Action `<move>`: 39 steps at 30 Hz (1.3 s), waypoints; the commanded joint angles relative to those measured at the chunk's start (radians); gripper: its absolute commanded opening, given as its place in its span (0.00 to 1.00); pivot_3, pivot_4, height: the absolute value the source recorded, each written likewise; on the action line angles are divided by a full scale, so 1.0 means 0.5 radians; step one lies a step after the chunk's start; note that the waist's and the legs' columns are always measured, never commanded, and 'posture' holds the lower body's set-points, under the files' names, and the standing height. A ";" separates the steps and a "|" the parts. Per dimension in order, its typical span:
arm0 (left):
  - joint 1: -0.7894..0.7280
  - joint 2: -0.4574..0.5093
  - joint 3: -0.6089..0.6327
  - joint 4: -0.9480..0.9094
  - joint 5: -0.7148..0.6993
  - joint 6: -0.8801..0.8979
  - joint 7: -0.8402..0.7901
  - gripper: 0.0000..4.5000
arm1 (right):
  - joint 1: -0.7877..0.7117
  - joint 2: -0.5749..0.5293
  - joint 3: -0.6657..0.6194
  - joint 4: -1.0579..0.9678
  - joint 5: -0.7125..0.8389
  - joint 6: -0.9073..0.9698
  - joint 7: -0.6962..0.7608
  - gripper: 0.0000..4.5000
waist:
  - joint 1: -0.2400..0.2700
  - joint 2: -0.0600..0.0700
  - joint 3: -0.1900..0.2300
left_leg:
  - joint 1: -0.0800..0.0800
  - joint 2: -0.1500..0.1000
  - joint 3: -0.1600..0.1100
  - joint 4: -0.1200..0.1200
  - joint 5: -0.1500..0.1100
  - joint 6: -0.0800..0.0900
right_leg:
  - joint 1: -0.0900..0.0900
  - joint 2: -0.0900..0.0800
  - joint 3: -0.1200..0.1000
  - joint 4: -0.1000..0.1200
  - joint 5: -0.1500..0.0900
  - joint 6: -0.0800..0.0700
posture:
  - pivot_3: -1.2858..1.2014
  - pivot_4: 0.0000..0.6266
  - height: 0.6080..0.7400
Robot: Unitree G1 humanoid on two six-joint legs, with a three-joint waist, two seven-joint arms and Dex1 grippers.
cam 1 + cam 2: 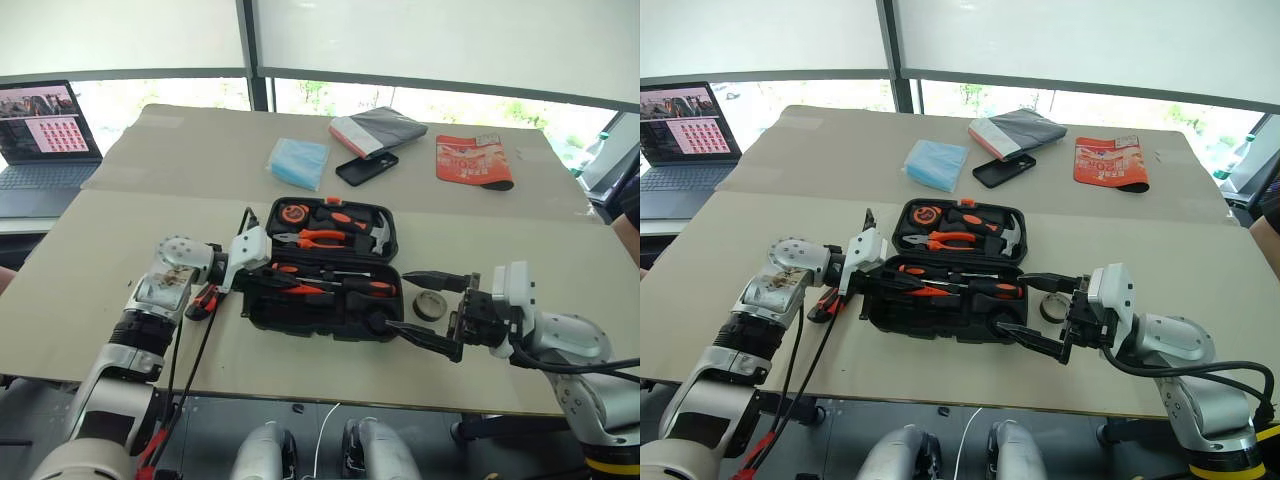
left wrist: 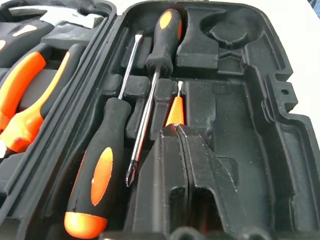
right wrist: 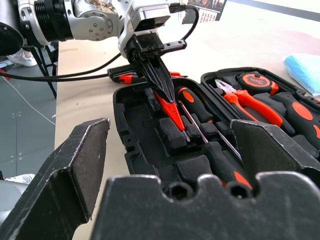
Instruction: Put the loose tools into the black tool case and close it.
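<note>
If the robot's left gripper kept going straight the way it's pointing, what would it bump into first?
Probably the black tool case. The left gripper, shut on the thin orange screwdriver, angles down into its open half.

Black tool case (image 1: pixel 330 312), orange-black screwdrivers (image 2: pixel 97 172), blue cloth (image 1: pixel 298 162), orange pouch (image 1: pixel 472 160)

Thin all-orange screwdriver (image 3: pixel 172 111): handle end covered by the closed fingers of the left hand (image 3: pixel 161 82); only part of its length is exposed in the black tool case (image 1: pixel 330 312).

Utility knife (image 1: pixel 204 300), near the counter's (image 1: pixel 90 290) front-left edge: largely concealed behind the left wrist and cables; shape not verifiable.

Small dark tape roll (image 1: pixel 431 306): partly screened by the upper finger of the wide-open right hand (image 1: pixel 432 313).

Laptop (image 1: pixel 40 140): cut off by the frame edge; screen content too small to read.

Orange packet (image 1: pixel 472 160) at the far edge: print illegible.
</note>
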 commanded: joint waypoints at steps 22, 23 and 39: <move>0.579 0.392 0.914 -0.338 -0.558 0.424 0.364 0.40 | 0.043 0.064 -0.215 0.214 0.015 -0.441 0.204 1.00 | -0.043 0.006 -0.003 | 0.005 0.006 0.000 -0.002 0.002 -0.005 | -0.002 -0.003 0.002 0.008 -0.001 -0.002 | 0.52 0.24 1.00; 0.684 0.444 1.012 -0.355 -0.573 0.427 0.387 0.47 | 0.051 0.061 -0.229 0.256 0.009 -0.481 0.240 1.00 | -0.048 0.006 -0.003 | 0.005 0.006 0.000 -0.003 0.002 -0.004 | -0.001 -0.003 0.003 0.007 -0.002 -0.002 | 0.52 0.24 1.00; 1.577 0.607 1.562 -0.857 -0.781 0.807 0.701 0.99 | -0.115 0.124 -0.066 0.452 -0.100 -0.753 0.400 1.00 | 0.031 0.016 0.003 | 0.010 0.006 -0.002 -0.007 -0.017 -0.025 | -0.003 -0.020 -0.002 -0.006 -0.009 -0.015 | 0.52 0.24 1.00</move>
